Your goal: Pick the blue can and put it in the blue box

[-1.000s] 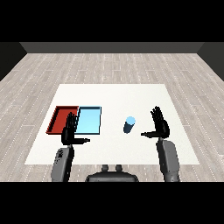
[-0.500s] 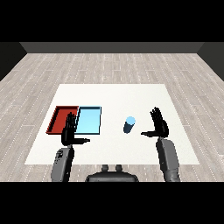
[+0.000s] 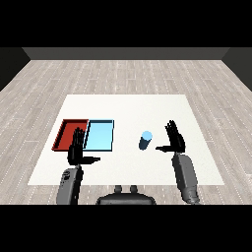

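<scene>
Small blue cylindrical can point(image 3: 145, 140): upright on the white desk point(image 3: 128, 110), right of centre, free of both hands. Pale blue top face visible, darker blue side wall.

Right hand point(image 3: 173, 140): black, just beside the can on its right, apart from it. Fingers point(image 3: 171, 129) straight and close together, pointing away from the robot; thumb extended left toward the can, its tip short of the can wall. Holds nothing. Grey right forearm point(image 3: 184, 176) enters from the lower right.

Shallow light blue rectangular tray point(image 3: 100, 135): flat on the desk, left of the can and well apart from it. No contents seen inside.

Shallow red rectangular tray point(image 3: 70, 133): immediately left of the light blue tray, long sides adjoining; whether the rims touch cannot be told.

Left hand point(image 3: 78, 150): black, at the near edge of the two trays, overlapping the red tray's near right corner in this view. Fingers straight and open, thumb out to the right. Holds nothing. Grey left forearm point(image 3: 69, 184) enters from the lower left.

Surroundings: grey wood-plank floor point(image 3: 39, 93) around the desk.
</scene>
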Controlling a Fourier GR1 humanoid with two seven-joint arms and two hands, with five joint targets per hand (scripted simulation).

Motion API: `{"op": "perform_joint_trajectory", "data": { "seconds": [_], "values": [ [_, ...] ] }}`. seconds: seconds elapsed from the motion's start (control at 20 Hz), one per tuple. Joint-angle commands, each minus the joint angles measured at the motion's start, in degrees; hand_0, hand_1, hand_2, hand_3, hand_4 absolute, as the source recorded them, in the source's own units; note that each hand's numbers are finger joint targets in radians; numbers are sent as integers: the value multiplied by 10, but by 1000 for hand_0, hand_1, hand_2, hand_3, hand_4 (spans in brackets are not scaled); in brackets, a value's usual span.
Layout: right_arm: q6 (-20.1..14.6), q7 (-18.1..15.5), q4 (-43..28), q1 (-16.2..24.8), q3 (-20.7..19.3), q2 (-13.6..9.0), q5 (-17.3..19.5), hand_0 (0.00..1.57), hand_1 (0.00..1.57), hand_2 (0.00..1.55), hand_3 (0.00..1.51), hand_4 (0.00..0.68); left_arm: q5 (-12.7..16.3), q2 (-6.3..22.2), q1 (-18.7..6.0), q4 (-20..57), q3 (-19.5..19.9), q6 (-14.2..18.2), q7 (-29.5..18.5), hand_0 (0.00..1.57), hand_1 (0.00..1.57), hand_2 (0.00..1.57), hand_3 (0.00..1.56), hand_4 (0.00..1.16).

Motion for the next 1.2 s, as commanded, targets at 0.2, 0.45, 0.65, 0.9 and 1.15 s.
{"op": "perform_joint_trajectory", "data": {
  "seconds": [0.2, 0.45, 0.65, 0.9, 1.15],
  "values": [
    [-37, -3, 39, -11, 24, 39, 13, 0, 0, 0, 0, 0, 19, 5, -46, 28, 21, 3, 14, 0, 0, 0, 0, 0],
    [-28, -52, 133, -36, 18, 40, 20, 0, 0, 0, 0, 0, 9, -13, -24, -27, -5, 21, 33, 0, 0, 0, 0, 0],
    [-41, -23, 80, -16, 42, 53, 23, 0, 0, 0, 0, 0, 21, 24, -25, 46, 32, -28, -22, 0, 0, 0, 0, 0],
    [-25, -37, 94, 12, 34, 44, 11, 0, 0, 0, 0, 0, 9, 1, -12, 6, 12, 5, -5, 0, 0, 0, 0, 0],
    [-35, -29, 116, -32, 36, 46, 6, 0, 0, 0, 0, 0, 14, 10, -24, -6, 19, 7, 15, 0, 0, 0, 0, 0]
  ]
}}
